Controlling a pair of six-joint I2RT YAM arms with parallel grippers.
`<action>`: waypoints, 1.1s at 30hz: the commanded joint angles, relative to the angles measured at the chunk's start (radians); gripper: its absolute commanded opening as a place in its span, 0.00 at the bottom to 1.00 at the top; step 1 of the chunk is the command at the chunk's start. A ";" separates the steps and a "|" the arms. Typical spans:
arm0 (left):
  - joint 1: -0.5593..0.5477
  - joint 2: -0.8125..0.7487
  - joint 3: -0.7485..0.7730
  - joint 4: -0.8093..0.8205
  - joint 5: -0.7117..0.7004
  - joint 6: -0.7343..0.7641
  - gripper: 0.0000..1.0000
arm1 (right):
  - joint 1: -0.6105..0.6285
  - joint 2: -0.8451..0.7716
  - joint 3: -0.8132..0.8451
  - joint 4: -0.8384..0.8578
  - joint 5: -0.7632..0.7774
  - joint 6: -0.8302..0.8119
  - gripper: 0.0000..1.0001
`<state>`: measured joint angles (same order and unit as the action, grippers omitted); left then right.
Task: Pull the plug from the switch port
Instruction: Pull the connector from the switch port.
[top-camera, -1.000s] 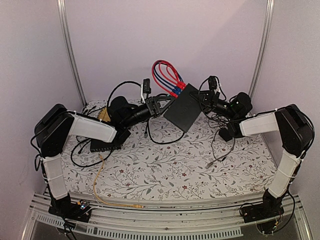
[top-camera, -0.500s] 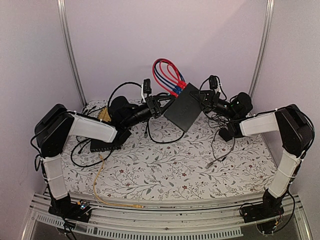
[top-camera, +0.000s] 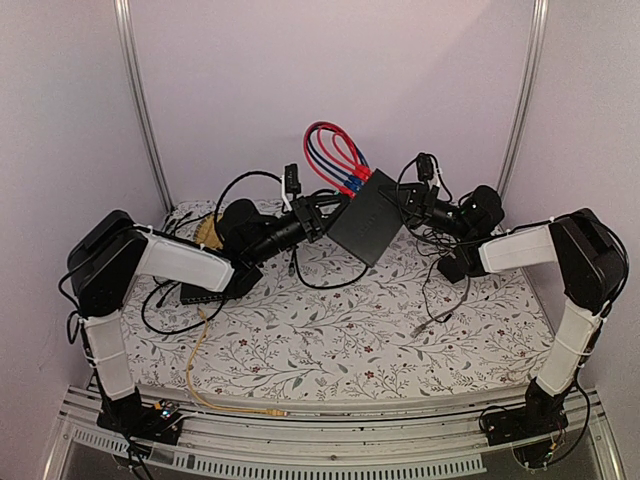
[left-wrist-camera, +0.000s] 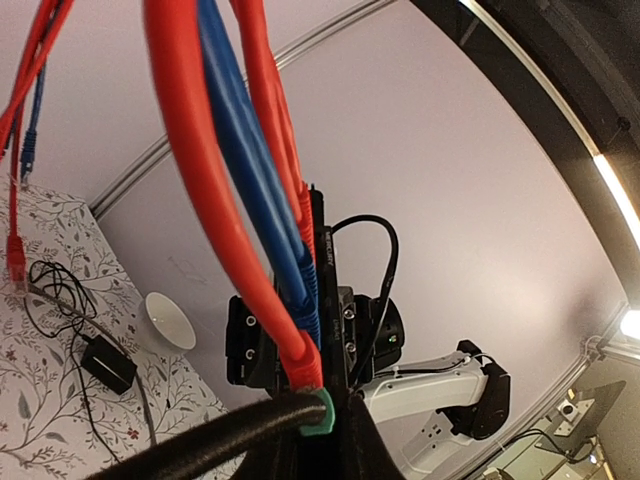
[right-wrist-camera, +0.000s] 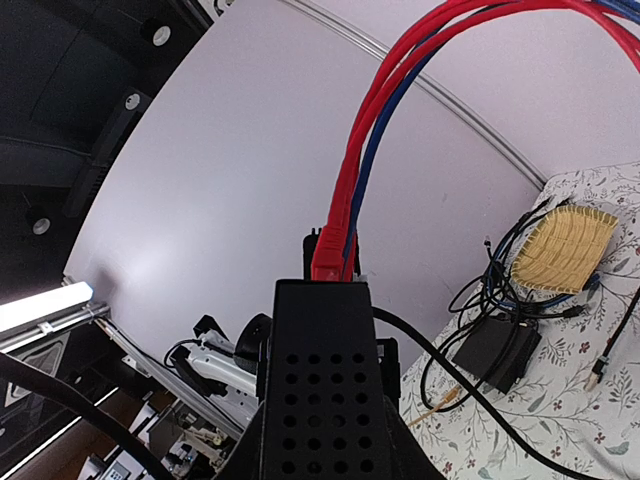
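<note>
Black switch box is off the tabletop, tilted, between both arms. Right gripper is clamped on its right edge. Left gripper is at its left corner; it is nearly closed. Red plug is seated in the switch port; red cables and blue cables loop above, crowding it. Dark grey box, yellow cable and wicker basket are far left.
</note>
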<state>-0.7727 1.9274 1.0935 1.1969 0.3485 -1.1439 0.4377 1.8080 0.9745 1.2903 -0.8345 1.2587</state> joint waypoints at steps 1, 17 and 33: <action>-0.019 -0.061 -0.023 0.020 -0.060 0.055 0.00 | 0.010 0.003 0.018 0.089 0.001 -0.035 0.01; -0.007 -0.090 -0.066 0.052 -0.112 0.041 0.00 | 0.010 0.012 0.040 0.070 -0.021 -0.049 0.01; 0.042 -0.097 -0.042 0.020 -0.007 0.017 0.00 | -0.018 0.007 0.061 0.064 -0.069 -0.045 0.02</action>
<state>-0.7681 1.8797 1.0256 1.1847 0.3397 -1.1236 0.4374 1.8214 0.9894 1.2751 -0.8852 1.2381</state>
